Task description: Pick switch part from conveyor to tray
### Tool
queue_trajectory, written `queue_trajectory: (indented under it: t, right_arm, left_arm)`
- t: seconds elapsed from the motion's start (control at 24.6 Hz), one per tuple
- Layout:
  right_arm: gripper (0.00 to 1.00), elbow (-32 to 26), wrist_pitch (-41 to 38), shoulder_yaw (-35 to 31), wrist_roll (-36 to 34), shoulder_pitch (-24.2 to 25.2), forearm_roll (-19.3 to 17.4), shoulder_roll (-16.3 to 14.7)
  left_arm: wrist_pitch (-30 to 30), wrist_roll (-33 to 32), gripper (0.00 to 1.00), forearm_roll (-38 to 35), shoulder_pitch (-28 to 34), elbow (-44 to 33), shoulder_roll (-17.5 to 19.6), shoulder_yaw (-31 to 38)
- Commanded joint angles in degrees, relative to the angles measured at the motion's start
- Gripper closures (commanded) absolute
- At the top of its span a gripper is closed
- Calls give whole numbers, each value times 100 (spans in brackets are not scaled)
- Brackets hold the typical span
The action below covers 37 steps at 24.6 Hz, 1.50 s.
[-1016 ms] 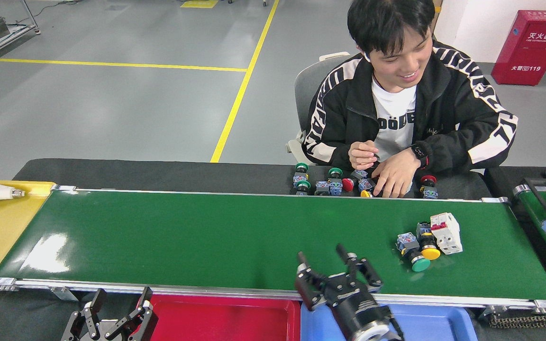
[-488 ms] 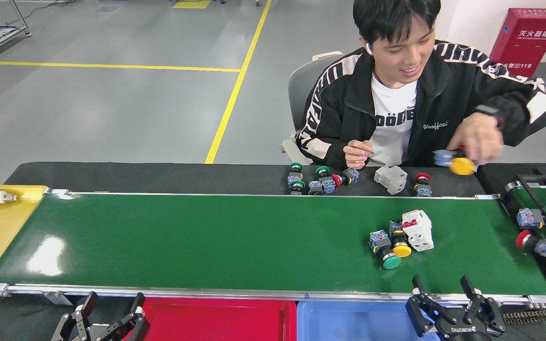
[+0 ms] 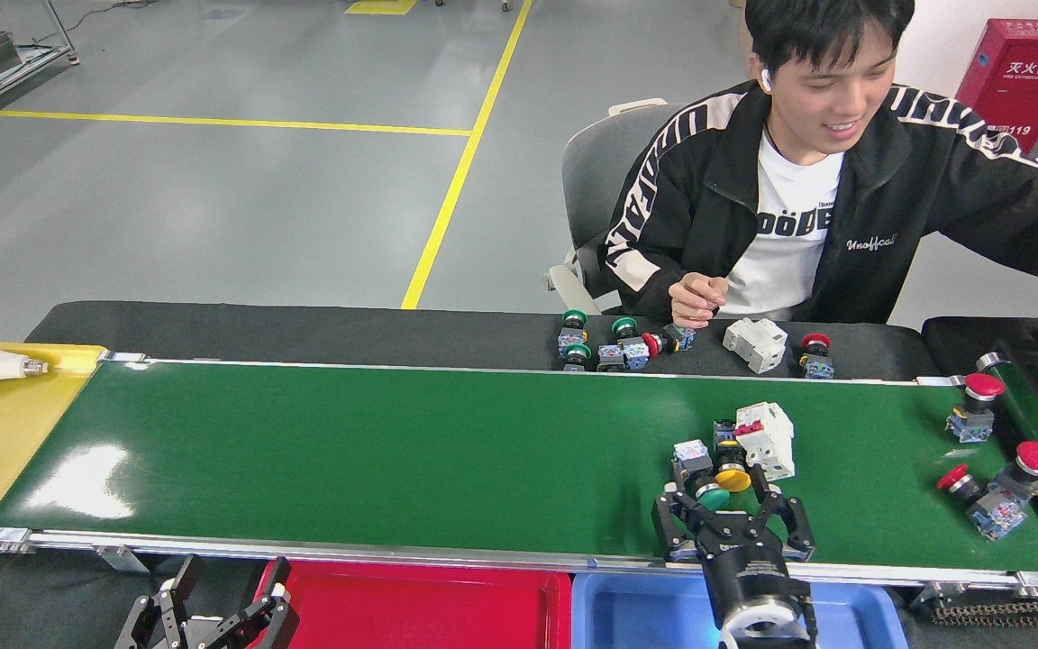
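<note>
We observe our right gripper [image 3: 724, 498] spread wide around the green-capped switch part [image 3: 711, 493] on the conveyor [image 3: 393, 451], not clamping it; left gripper [image 3: 222, 599] open, empty.

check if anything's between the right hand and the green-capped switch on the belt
Nothing visible blocks it. The right hand is open right at the green-capped switch. A yellow-capped switch and a white block crowd close beside it, just beyond.

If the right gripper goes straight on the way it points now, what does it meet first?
Most likely the green-capped switch, lying right between the open fingers of the right gripper on the conveyor. The yellow-capped switch sits just behind; depth is uncertain.
</note>
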Motion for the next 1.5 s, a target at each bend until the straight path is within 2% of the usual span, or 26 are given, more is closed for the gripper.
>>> queue_trajectory:
  t: [0.0,0.12,0.33,0.45,0.49,0.53,0.65,0.73,0.81,1.02,1.18,1.26,1.34,1.42,1.46]
  right_arm:
    - [5,-35,134,79,72,-127,17,-5]
    - [5,316,195,273,99,-356,44,57]
    - [4,1459,670,721,90,-1156,44,285]
    - [6,1731,705,791,72,-1428,26,470]
    - [10,1802,687,809,81,-1446,17,496]
    - [19,1819,670,870,72,-1446,9,487]
    - [58,1810,371,976,46,-1490,-9,426]
    - [71,1793,81,967,37,-1481,-9,426]
    - [73,1758,-16,958,-15,-1481,-18,426]
    - [74,1362,-218,949,-86,-1349,-27,364]
    - [74,237,-789,976,-86,-628,-71,153]
    - [73,-570,-1562,993,-86,47,-88,-31]
    - [72,-1090,-2424,985,-103,620,-88,-75]
    - [66,-1406,-3531,976,-59,1112,-202,-58]
    - [58,-1406,-3795,976,-42,1226,-220,-31]
  left_arm:
    - [73,30,0,-10,-36,-80,-9,8]
    - [73,30,0,-10,-36,-71,70,8]
    - [82,12,0,-28,-36,-71,62,8]
    - [91,12,0,-28,-36,-71,62,8]
    - [91,12,0,-28,-36,-71,62,8]
    - [82,12,0,-28,-36,-71,62,8]
    - [91,12,0,-28,-36,-71,62,16]
    - [91,12,0,-28,-36,-71,70,25]
    - [91,12,0,-28,-36,-71,70,34]
    - [91,3,0,-19,-36,-71,35,113]
    - [91,-6,0,-28,-19,-71,79,113]
    - [126,-23,0,-80,-1,-71,79,104]
    - [284,-14,0,-318,-1,-71,62,96]
    - [311,-6,0,-353,-1,-71,44,96]
    - [311,3,0,-353,-1,-71,44,96]
